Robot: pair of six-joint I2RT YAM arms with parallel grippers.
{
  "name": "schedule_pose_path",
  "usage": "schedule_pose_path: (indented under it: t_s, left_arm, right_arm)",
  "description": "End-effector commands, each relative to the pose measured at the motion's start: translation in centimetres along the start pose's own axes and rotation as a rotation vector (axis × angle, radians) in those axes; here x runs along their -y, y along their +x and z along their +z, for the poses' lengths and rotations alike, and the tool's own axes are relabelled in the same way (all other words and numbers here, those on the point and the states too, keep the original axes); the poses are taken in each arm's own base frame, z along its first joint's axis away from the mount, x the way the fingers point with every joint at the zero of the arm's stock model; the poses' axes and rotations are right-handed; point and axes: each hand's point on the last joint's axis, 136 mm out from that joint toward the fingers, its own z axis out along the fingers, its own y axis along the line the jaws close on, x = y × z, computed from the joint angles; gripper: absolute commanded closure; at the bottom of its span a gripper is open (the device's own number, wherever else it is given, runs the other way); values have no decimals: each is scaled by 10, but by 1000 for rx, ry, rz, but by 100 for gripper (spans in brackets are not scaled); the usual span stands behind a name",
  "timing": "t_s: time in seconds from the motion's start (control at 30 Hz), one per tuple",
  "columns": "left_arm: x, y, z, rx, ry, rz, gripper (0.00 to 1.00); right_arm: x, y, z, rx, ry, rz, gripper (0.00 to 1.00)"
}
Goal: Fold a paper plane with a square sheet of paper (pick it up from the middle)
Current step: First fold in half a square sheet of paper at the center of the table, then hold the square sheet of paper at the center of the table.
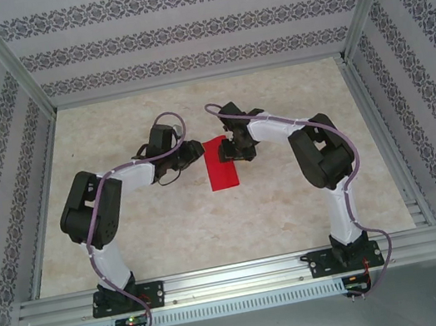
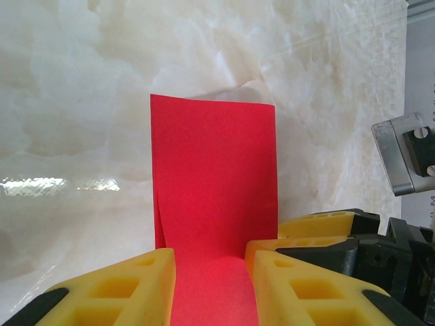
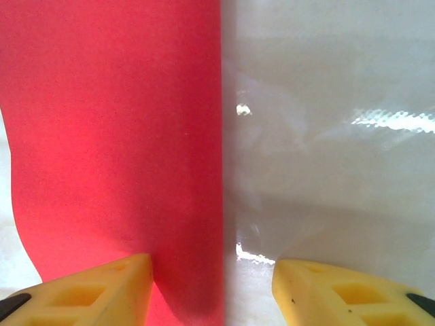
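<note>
Right wrist: pincer point(image 3: 212, 265) straddles paper point(image 3: 115, 136) edge

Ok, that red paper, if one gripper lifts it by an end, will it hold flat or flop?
Probably flops: the paper looks thin and bows up between the left gripper's fingers. Its layers seem loose, gaping along one edge, so they may spring apart. On the glossy table a push would likely slide or buckle it.

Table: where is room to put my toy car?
Free: bare table between the arm bases, nearer than the red paper, and the strip by the back wall. Crowded: the middle, where left gripper and right gripper meet at the paper.
</note>
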Motion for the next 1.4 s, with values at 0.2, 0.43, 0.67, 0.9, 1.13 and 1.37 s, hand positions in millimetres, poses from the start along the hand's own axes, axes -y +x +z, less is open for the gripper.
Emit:
schedule_pose_path:
  t_s: [0.2, 0.43, 0.67, 0.9, 1.13, 1.37]
  left_arm:
    - [1, -8, 11, -12, 25, 5, 65]
    - [4, -4, 20, -56, 58, 5, 71]
    - [7, 2, 28, -102, 93, 1, 78]
    - [0, 11, 37, -165, 86, -26, 83]
    - [-11, 17, 42, -191, 41, -33, 85]
    - [-24, 19, 45, -205, -25, -30, 86]
  right_arm:
    - [66, 60, 63, -184, 242, 81, 43]
    - [63, 68, 64, -219, 210, 12, 42]
    - [66, 67, 66, -231, 233, -7, 42]
    - [67, 67, 68, -228, 242, 9, 42]
    - [67, 68, 68, -232, 234, 9, 42]
    - [63, 68, 65, -242, 186, 12, 42]
